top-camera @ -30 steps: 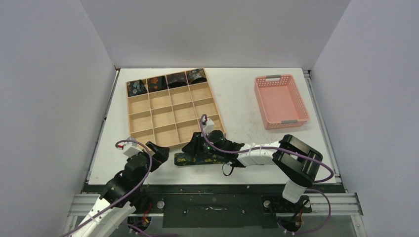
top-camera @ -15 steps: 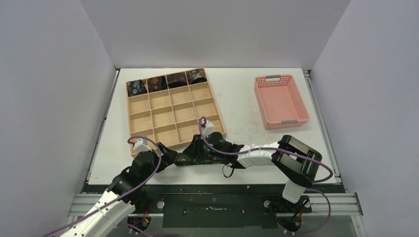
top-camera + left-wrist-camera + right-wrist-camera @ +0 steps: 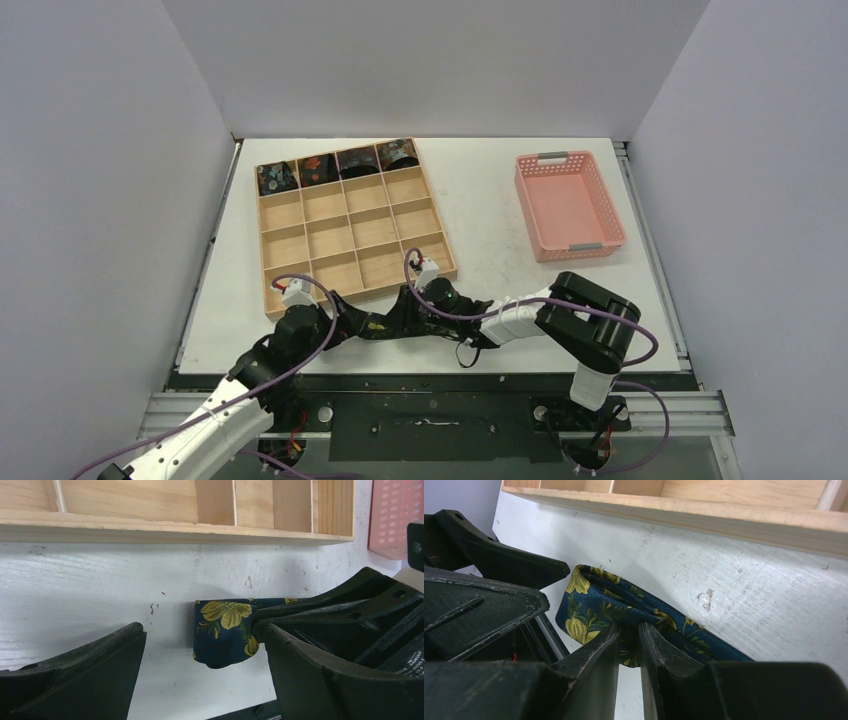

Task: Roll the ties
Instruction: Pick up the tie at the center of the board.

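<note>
A dark navy tie (image 3: 383,327) with yellow flowers lies on the white table near the front edge, just below the wooden tray (image 3: 433,215). My right gripper (image 3: 629,636) is shut on a folded part of the tie (image 3: 591,605), with fabric pinched between its fingertips. My left gripper (image 3: 205,632) stands open, and the tie's folded end (image 3: 225,630) lies between its fingers (image 3: 107,662) without touching them. In the top view the left gripper (image 3: 347,318) and the right gripper (image 3: 405,312) meet over the tie. Several rolled ties (image 3: 317,168) fill the tray's back row.
The tray's near wall (image 3: 150,530) stands just beyond the tie. A pink plastic basket (image 3: 568,205) sits at the right side of the table. The right gripper's black body (image 3: 360,602) crowds the left gripper's right finger.
My left arm has reached forward and right until its open fingers straddle the tie's left end. The right gripper has narrowed onto the tie's fold and shifted slightly nearer.
</note>
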`<action>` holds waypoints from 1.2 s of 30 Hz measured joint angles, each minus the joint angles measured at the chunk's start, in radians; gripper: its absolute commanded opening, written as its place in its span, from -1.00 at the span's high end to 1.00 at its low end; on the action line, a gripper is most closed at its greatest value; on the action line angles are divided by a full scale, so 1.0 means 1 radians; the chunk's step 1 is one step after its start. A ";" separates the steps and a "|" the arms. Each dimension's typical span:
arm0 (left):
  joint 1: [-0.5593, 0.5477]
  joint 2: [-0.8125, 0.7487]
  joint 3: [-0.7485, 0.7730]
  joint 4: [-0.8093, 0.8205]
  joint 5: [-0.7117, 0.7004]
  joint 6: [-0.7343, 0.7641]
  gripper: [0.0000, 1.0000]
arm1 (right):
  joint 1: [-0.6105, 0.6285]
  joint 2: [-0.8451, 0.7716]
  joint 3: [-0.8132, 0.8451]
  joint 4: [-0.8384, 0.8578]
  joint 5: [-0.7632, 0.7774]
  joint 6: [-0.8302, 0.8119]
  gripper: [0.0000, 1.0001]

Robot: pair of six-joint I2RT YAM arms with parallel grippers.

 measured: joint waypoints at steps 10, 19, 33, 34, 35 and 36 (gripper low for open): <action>0.006 0.112 -0.023 0.108 0.077 0.011 -0.50 | -0.001 -0.001 -0.039 0.045 0.007 0.006 0.59; 0.012 0.177 -0.045 0.216 0.159 0.014 -0.31 | -0.001 -0.008 -0.065 0.065 0.015 0.006 0.60; 0.028 0.238 -0.082 0.357 0.241 0.040 0.32 | -0.001 -0.010 -0.066 0.065 0.018 0.005 0.60; 0.029 0.239 -0.082 0.360 0.243 0.044 0.39 | -0.001 -0.010 -0.066 0.064 0.018 0.005 0.60; 0.029 0.240 -0.082 0.361 0.244 0.047 0.45 | -0.001 -0.010 -0.066 0.064 0.018 0.005 0.59; 0.029 0.241 -0.082 0.361 0.245 0.053 0.50 | -0.001 -0.013 -0.066 0.060 0.018 0.004 0.58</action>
